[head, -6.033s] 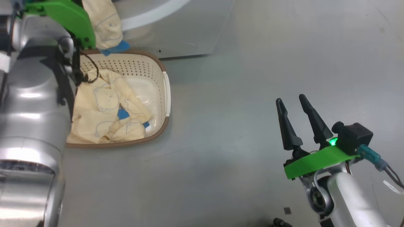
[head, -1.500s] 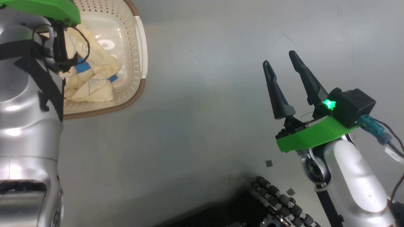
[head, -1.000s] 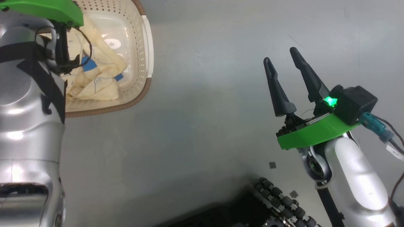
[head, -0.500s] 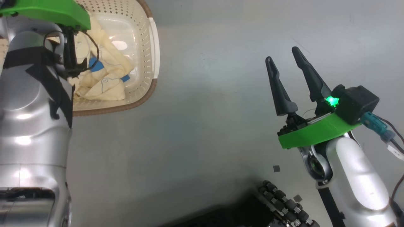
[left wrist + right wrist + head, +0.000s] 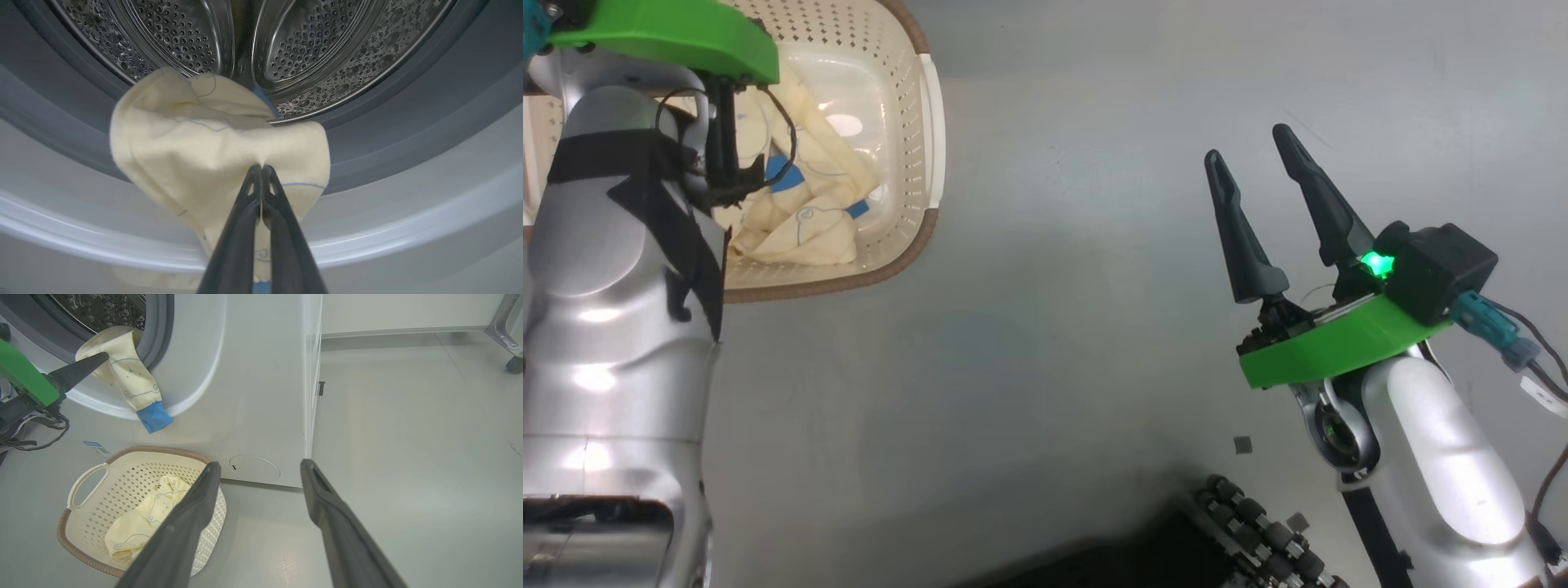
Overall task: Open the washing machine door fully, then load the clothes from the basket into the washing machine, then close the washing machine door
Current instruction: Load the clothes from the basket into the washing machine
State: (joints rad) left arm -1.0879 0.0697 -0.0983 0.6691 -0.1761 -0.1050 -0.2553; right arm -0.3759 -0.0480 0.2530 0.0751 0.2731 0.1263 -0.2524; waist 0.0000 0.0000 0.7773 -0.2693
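My left gripper [image 5: 260, 167] is shut on a cream-yellow garment [image 5: 196, 155] and holds it at the lower lip of the washing machine's steel drum [image 5: 310, 41]. From the right wrist view, that garment [image 5: 130, 379] hangs over the opening's rim with its blue cuff down, against the white washing machine [image 5: 261, 375]. The basket [image 5: 61, 535] stands on the floor below, with more clothes [image 5: 139, 522] inside. In the head view, the basket [image 5: 915, 245] and clothes [image 5: 809, 237] sit at the upper left. My right gripper [image 5: 1249, 143] is open over bare floor. The washing machine door is out of view.
My silver left arm [image 5: 621, 286] covers the basket's left side in the head view. My dark wheeled base [image 5: 1258, 539] shows at the bottom. A castered metal leg [image 5: 510, 363] stands far right of the washer. Grey floor stretches to the washer's right.
The head view has drifted, so the basket now sits a little further right in the picture. The right gripper stays open but has moved a little. The left arm's mount shows slightly further right.
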